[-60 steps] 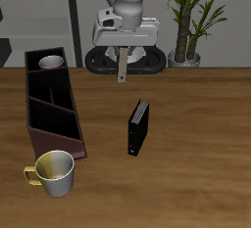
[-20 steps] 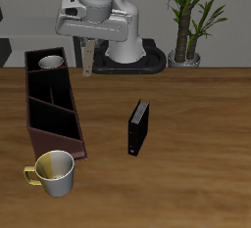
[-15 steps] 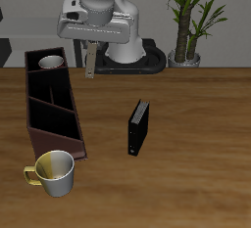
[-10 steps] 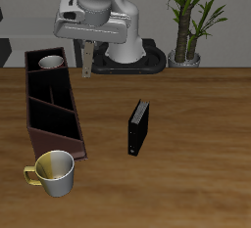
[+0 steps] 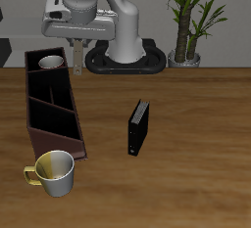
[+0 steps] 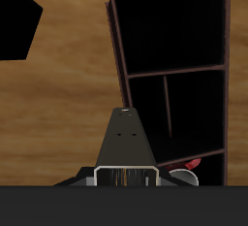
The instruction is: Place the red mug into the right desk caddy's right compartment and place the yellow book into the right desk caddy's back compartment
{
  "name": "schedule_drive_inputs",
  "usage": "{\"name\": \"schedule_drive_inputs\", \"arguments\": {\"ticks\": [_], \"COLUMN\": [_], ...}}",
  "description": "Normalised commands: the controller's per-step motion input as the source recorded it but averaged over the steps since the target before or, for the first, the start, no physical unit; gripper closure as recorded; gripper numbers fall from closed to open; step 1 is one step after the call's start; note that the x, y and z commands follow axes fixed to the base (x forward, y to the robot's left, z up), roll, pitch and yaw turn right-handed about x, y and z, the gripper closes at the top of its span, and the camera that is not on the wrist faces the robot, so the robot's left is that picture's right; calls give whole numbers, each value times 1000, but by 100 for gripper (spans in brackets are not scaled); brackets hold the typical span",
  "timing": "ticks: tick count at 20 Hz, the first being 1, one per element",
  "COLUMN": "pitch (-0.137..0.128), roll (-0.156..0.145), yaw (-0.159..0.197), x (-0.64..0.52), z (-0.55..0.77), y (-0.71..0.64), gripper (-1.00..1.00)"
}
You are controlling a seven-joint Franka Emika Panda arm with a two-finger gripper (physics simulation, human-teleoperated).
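Yellow book (image 5: 75,64), thin, pale tan-grey, hangs upright, pinched in the two-finger gripper (image 5: 75,46), just beside the long maroon-brown desk caddy (image 5: 59,124), near the end holding the dark red mug (image 5: 49,63). The empty sections lie nearer the table's front.

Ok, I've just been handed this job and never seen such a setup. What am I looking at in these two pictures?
It is a simulated robot arm with a two-finger gripper. One picture looks at it from the front and above; the other comes from a camera on the gripper itself. The gripper holds the yellow book, hanging down by the back end of the right desk caddy. The red mug sits in the caddy's farthest-back section. On the table also stand a black book and a yellow-and-white mug.
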Motion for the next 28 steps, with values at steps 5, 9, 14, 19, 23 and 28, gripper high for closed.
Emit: {"name": "schedule_drive_inputs", "arguments": {"ticks": [5, 9, 14, 19, 23, 28], "pitch": [9, 12, 10, 8, -14, 4], "roll": [-6, -12, -18, -23, -12, -10], "yaw": [5, 15, -1, -6, -3, 13], "x": [-56, -2, -11, 79, 120, 160], "z": [56, 55, 74, 29, 225, 107], "y": [-300, -259, -288, -87, 12, 4], "gripper": [100, 100, 100, 100, 100, 100]}}
